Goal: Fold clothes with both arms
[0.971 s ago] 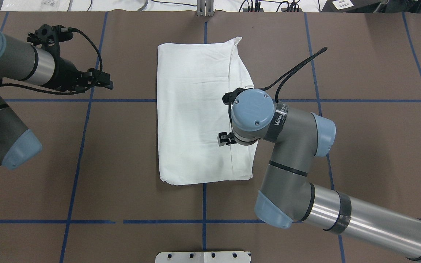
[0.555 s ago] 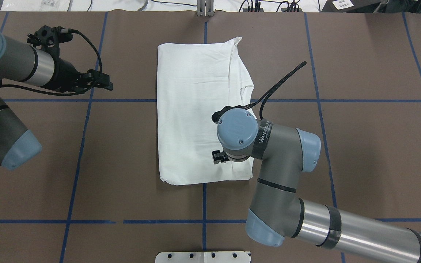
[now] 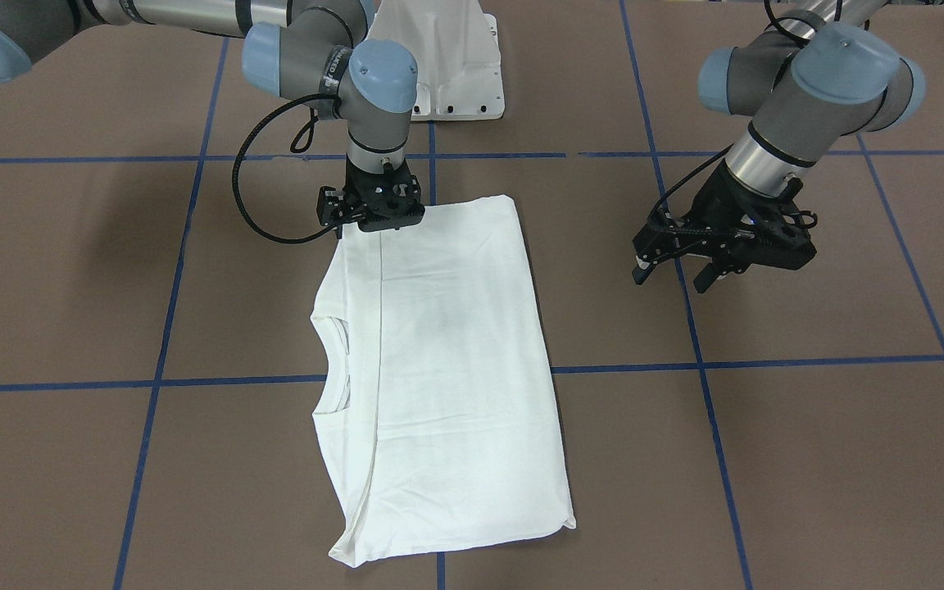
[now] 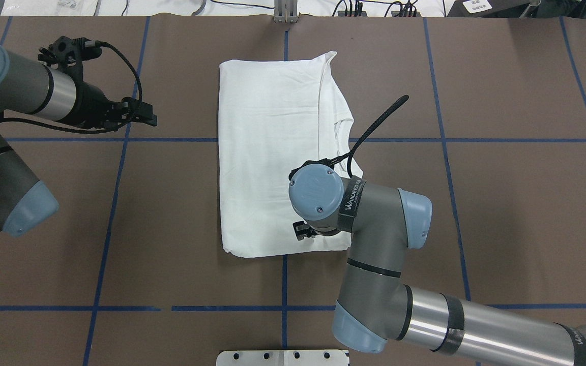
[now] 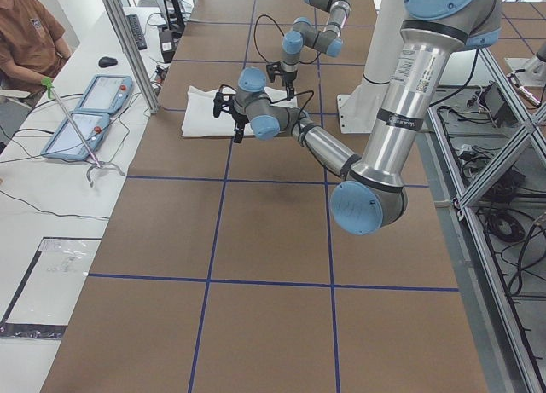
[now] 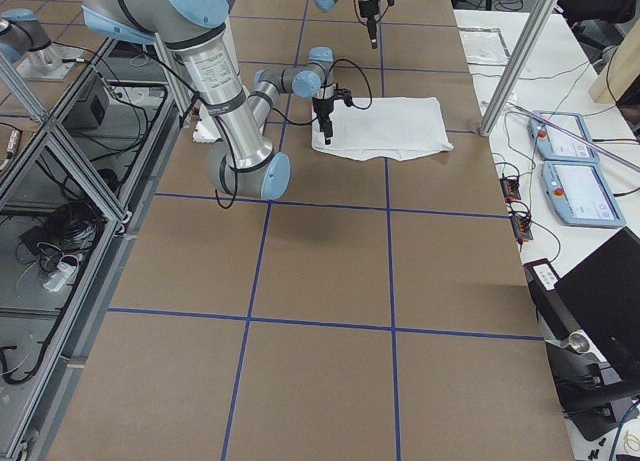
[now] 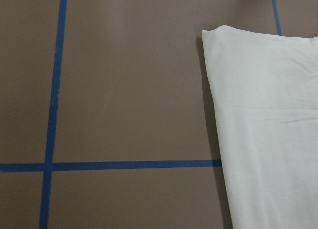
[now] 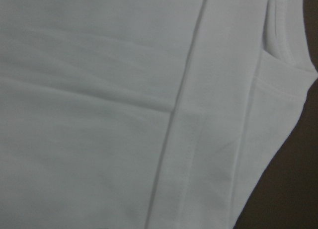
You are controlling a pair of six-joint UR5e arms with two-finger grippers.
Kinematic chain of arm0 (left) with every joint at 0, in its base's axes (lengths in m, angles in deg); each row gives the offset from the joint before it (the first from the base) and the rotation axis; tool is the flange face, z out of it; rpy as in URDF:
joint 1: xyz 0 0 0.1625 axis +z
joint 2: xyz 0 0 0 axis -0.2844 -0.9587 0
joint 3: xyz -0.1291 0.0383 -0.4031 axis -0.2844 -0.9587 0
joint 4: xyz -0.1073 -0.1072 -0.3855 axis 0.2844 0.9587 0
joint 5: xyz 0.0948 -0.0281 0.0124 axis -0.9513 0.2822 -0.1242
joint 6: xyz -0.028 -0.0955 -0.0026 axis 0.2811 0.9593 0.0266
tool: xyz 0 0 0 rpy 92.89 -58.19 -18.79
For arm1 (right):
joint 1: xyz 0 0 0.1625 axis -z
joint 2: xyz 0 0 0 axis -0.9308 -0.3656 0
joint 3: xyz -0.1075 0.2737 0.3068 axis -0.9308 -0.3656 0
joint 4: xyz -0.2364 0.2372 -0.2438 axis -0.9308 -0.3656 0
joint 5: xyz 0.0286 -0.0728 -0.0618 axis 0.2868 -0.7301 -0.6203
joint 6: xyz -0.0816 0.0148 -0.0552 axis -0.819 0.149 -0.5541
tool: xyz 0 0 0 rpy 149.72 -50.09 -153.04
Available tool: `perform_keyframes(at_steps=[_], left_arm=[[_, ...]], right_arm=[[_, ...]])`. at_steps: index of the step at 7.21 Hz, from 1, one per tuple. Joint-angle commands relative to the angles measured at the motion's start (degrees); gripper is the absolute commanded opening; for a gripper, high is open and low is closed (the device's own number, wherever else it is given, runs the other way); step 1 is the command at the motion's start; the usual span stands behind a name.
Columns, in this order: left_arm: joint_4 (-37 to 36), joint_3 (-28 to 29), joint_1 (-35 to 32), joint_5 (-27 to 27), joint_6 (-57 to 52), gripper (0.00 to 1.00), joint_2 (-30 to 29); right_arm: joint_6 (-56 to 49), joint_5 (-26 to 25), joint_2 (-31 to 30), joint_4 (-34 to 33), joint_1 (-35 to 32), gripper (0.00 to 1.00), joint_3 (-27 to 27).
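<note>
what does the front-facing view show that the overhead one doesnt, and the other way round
Only front-facing: the right gripper itself, at the shirt's edge nearest the robot; whether its jaws are apart I cannot tell. Only overhead: cables beyond the far edge of the table, while the right arm's blue wrist cap hides that gripper. Both: the folded shirt with its collar to the robot's right, the blue tape lines, and the left gripper off the shirt, jaws apart.
</note>
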Motion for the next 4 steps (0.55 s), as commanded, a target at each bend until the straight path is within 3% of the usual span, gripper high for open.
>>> perform_keyframes(at_steps=[1, 4], left_arm=[[0.04, 0.04, 0.03, 0.00, 0.11, 1.00, 0.00], [0.04, -0.05, 0.12, 0.00, 0.20, 1.00, 0.00]], right_arm=[[-1.94, 0.05, -0.23, -2.48, 0.05, 1.00, 0.47], [-2.81, 0.05, -0.68, -2.83, -0.03, 1.00, 0.03]])
